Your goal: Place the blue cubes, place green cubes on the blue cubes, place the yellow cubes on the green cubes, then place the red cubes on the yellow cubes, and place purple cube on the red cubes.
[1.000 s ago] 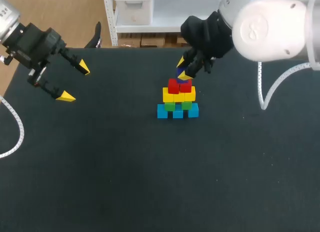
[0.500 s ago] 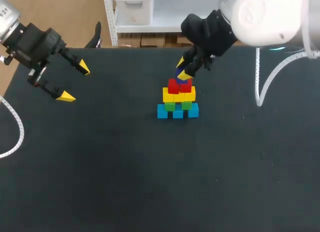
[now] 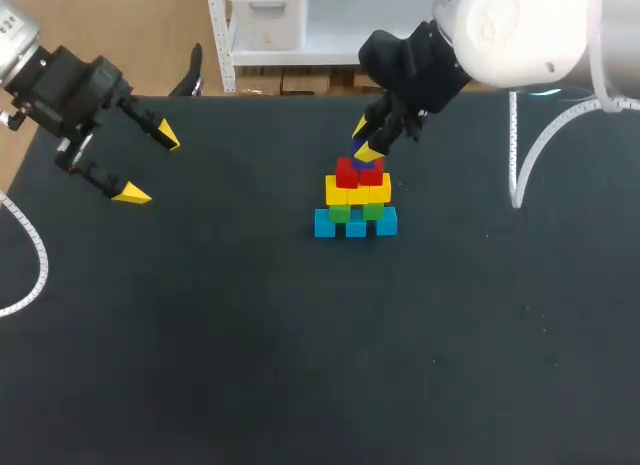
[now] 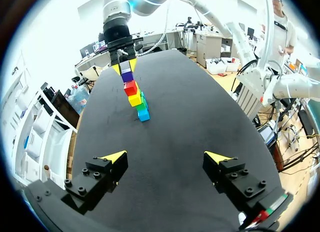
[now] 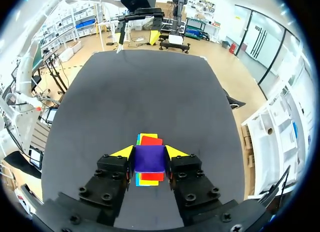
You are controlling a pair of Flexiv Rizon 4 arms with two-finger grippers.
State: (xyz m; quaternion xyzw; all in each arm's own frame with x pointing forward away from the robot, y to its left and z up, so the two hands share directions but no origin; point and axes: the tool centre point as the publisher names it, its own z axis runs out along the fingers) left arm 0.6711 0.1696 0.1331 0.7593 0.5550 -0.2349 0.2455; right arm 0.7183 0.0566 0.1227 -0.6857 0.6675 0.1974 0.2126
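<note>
Head view high behind the table (image 3: 200,335), left wrist far from cube stack (image 4: 136,96), right wrist directly above it

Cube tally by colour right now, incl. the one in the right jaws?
Blue cubes: 3
Green cubes: 2
Yellow cubes: 3, middle one partly hidden
Red cubes: 2
Purple cube: 1, held in the right jaws
Total: 11

Right fingers (image 5: 124,152) clamped, left fingers (image 4: 114,157) spread wide.
</note>
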